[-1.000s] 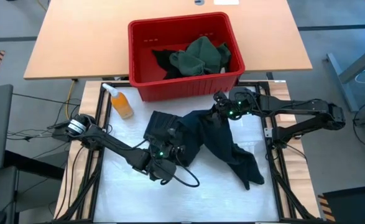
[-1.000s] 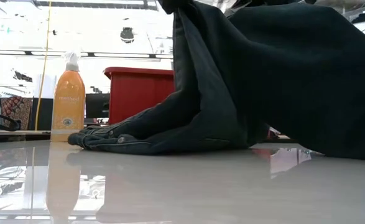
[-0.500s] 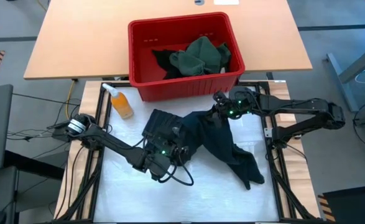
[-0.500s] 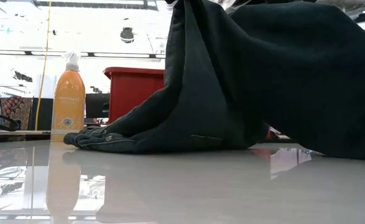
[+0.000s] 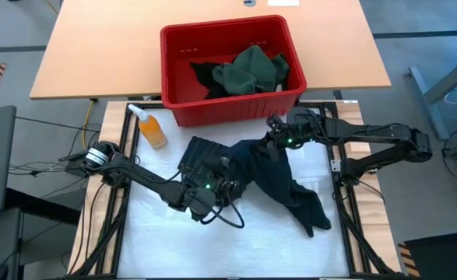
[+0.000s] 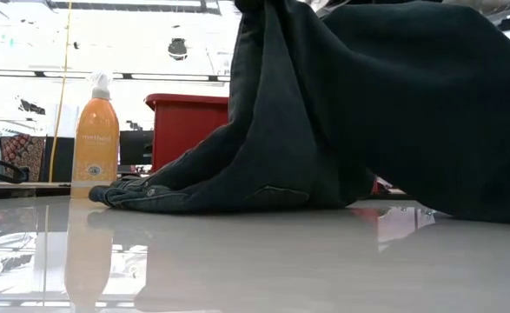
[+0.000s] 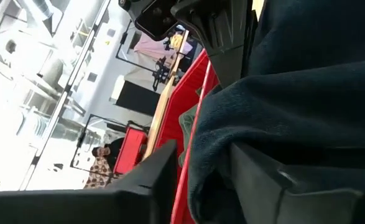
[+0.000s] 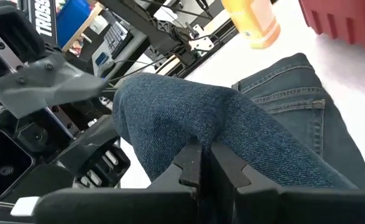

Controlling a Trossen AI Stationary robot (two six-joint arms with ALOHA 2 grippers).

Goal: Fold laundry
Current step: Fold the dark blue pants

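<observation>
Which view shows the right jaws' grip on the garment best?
The right wrist view: the right gripper stands shut on a fold of the garment. The high view shows the gripper at the cloth's upper edge, jaws hidden. The low view shows only hanging cloth; the left wrist view shows cloth, with the right gripper's fingers at it only at the top.

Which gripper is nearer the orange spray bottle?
Left. The left gripper is at the garment partway across the table from the spray bottle; the right gripper is farther across.
</observation>
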